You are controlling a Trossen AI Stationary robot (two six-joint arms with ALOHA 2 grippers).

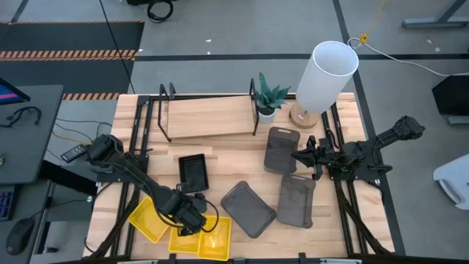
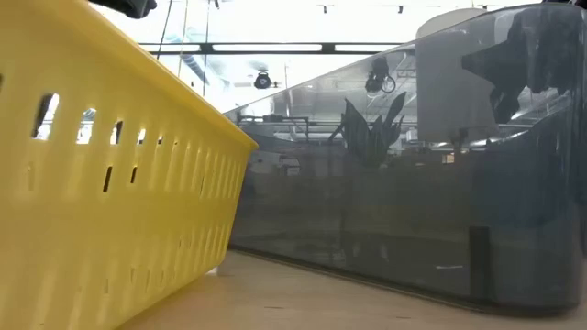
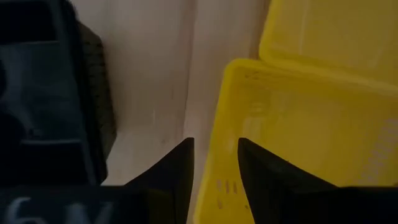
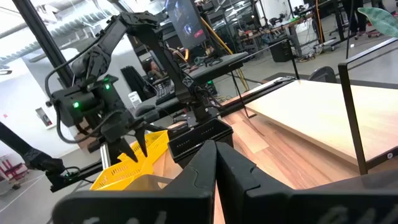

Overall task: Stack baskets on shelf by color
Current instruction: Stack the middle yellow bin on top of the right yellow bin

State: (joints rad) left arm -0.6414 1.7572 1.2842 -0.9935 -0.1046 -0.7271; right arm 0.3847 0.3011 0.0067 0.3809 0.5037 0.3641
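Observation:
Three yellow baskets (image 1: pixel 214 239) lie close together on the table's near left. My left gripper (image 1: pixel 192 218) is down on them, its fingers astride one yellow basket's side wall (image 3: pixel 298 137). A second yellow basket (image 3: pixel 336 31) lies just beyond it. A black mesh basket (image 1: pixel 193 172) sits flat a little farther in. Three dark grey baskets (image 1: pixel 249 209) (image 1: pixel 297 199) (image 1: pixel 281 150) lie flat on the right half. My right gripper (image 1: pixel 302 155) hovers shut at the farthest grey one, holding nothing. The shelf (image 1: pixel 209 116) stands at the far edge. My left gripper (image 3: pixel 216 149) has the yellow basket's side wall (image 3: pixel 217 180) between its fingers. One finger (image 3: pixel 267 177) is inside the basket and the other (image 3: pixel 177 171) outside. It comes from above, pointing down. Whether the basket is lifted, I cannot tell.
A white cylindrical lamp (image 1: pixel 326 73) and a small potted plant (image 1: pixel 267 99) stand at the shelf's right end. Bare wood shows between the black basket and the grey ones. In the low view a yellow basket (image 2: pixel 110 165) and a grey basket (image 2: pixel 413 202) fill the foreground.

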